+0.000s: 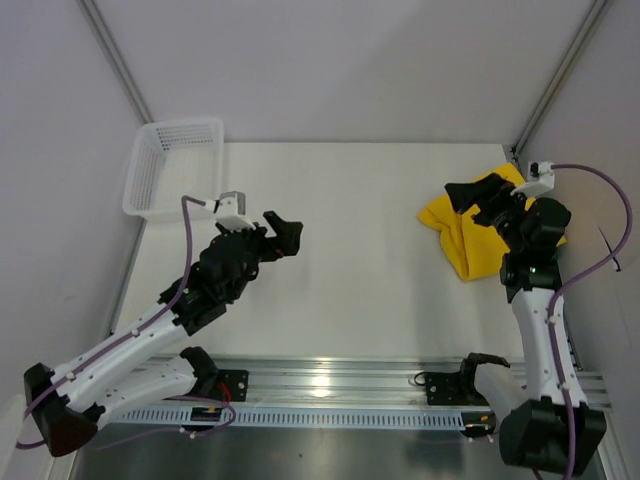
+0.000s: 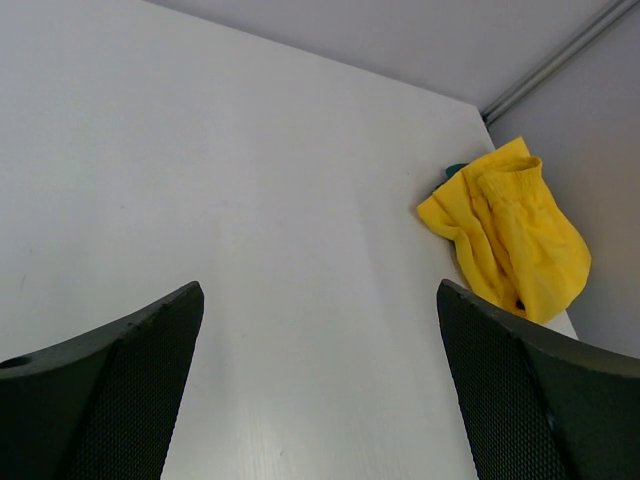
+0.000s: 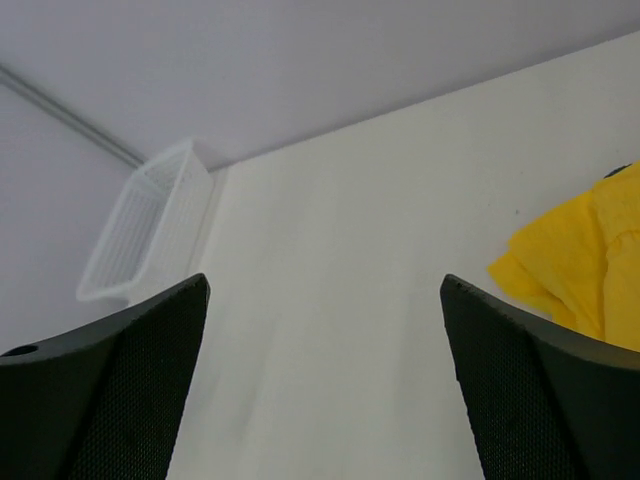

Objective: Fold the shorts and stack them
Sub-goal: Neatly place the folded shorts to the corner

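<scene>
The yellow shorts [image 1: 462, 238] lie crumpled at the bench's [image 1: 370, 230] far right corner, a teal sliver [image 2: 455, 170] peeking from beneath, so the stack looks unfinished. Left claw [image 1: 283, 234] and right claw [image 1: 478, 195] both hang released, grasping nothing.

Bright yellow shorts [image 2: 510, 235] lie crumpled in a loose heap at the table's far right corner, waistband toward the back wall. A sliver of dark teal shorts [image 2: 453, 171] peeks from beneath their far edge.
</scene>
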Motion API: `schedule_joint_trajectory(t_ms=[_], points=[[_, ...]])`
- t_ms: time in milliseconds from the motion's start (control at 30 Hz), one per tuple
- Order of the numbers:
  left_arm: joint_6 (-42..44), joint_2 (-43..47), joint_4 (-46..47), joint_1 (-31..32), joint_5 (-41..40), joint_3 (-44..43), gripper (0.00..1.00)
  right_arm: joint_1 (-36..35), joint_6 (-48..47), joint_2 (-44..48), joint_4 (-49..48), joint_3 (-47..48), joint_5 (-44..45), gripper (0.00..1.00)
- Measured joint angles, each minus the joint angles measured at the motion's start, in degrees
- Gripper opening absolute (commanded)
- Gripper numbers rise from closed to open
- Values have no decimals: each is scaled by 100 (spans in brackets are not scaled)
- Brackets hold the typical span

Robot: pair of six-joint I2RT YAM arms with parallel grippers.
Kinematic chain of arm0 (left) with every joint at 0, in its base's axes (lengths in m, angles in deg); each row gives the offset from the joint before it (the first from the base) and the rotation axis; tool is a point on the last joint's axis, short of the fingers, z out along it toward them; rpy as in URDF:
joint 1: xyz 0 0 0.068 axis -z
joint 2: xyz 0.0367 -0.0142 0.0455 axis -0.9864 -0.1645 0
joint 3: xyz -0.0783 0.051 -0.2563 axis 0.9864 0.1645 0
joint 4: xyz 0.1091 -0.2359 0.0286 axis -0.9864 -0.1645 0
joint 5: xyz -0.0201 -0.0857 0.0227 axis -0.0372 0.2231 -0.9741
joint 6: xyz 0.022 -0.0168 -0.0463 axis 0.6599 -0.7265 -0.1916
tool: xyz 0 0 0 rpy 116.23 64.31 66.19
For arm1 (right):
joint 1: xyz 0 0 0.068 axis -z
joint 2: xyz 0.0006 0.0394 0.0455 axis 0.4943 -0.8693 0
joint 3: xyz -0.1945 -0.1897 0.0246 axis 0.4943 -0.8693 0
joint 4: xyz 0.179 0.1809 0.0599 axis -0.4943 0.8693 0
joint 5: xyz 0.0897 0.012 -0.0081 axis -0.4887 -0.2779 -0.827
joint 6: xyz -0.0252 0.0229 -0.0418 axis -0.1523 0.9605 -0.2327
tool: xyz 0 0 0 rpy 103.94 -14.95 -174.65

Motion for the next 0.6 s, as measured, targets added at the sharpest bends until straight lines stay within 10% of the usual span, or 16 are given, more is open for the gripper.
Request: schedule_joint_trajectory(t_ms=[600], points=[[155, 2046, -1513, -20, -393, 1641, 99, -542, -885, 4028, 1196, -3165, 1016, 100]])
